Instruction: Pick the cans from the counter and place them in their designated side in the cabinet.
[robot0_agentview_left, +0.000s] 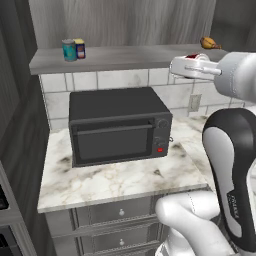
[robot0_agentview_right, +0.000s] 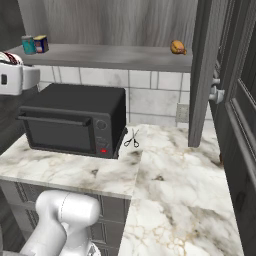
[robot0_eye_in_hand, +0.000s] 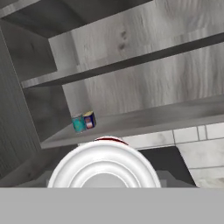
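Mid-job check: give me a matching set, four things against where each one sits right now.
Things:
1. teal can
2. lumpy food item
3. scissors
4. red can

Places:
A. on the counter beside the microwave
B. in the gripper
C. left end of the shelf
D. right end of the shelf

Pairs: 1-C, 2-D, 3-A, 4-B

Base views flank microwave (robot0_agentview_left: 119, 125); hand view faces cabinet (robot0_eye_in_hand: 144, 65).
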